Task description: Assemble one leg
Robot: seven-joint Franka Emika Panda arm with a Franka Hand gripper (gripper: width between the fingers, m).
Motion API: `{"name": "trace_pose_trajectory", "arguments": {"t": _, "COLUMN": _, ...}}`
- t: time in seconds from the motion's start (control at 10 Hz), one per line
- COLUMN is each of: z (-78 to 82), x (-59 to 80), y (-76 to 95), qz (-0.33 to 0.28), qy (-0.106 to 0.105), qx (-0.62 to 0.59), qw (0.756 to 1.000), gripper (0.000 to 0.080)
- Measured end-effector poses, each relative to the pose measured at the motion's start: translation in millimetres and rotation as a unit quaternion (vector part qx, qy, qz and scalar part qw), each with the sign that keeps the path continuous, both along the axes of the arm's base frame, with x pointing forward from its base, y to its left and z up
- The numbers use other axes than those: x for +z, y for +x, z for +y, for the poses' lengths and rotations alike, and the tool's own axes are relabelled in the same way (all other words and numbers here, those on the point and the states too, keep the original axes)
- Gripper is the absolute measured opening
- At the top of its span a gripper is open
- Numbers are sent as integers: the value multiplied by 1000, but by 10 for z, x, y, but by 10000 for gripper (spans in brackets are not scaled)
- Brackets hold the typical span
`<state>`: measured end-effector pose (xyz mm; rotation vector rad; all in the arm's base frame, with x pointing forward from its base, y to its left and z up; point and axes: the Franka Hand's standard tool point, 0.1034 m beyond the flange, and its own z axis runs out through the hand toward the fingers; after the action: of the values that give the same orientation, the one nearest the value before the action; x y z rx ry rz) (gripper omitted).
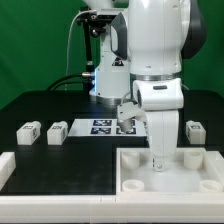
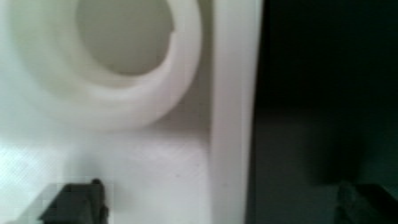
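Three legs show in the exterior view: two side by side at its left and one at its right. All lie on the black table, away from my gripper. A fourth leg is not visible. The large white tray-like part lies at the front right. My gripper is down at its far rim. In the wrist view my gripper is open, with the dark fingertips wide apart on either side of the tray's rim. A round corner socket lies close by. Nothing is held.
The marker board lies behind the tray, between the legs. A white L-shaped frame lies along the front left of the table. The robot's base and cables stand at the back.
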<state>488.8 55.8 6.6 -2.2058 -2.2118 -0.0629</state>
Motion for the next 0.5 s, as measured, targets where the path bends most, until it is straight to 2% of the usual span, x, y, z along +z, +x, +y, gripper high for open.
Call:
{"name": "trace_pose_trajectory", "arguments": {"t": 0.1, "z": 45, "x": 105, "y": -23, "qz": -4, "qy": -1, "qx": -29, "qw": 1000, "gripper": 649}}
{"name": "trace_pose_trajectory", "arguments": {"t": 0.3, "z": 206, "x": 469, "y": -117, "qz": -12, "qy": -8, "qx": -80, "qw": 997, "gripper": 649}}
{"name": "trace_pose_trajectory", "arguments": {"t": 0.5, "z": 429, "x": 724, "y": -213, "qz": -6, "qy": -8, "qx": -214, "qw": 977, "gripper": 649}}
